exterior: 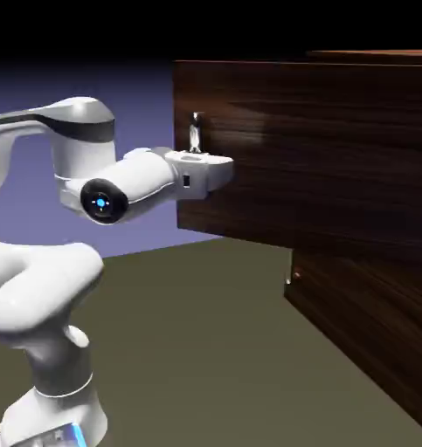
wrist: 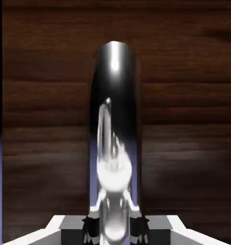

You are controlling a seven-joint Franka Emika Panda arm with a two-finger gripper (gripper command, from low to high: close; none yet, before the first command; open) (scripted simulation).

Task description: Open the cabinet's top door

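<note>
Dark brown wood grain fills most of my hand view: that is the top door, with its upright silver bar handle running down the middle. I have the tool closed on the handle, one fingertip to each side of the bar near the bottom edge. On the exterior view's right, the upper panel stands swung out from the cabinet, angled away from the lower panel's face and reaching left beyond it. The white arm comes in from the exterior view's left, its hand up against the door near the free edge, with the upper part of the handle showing above it.
</note>
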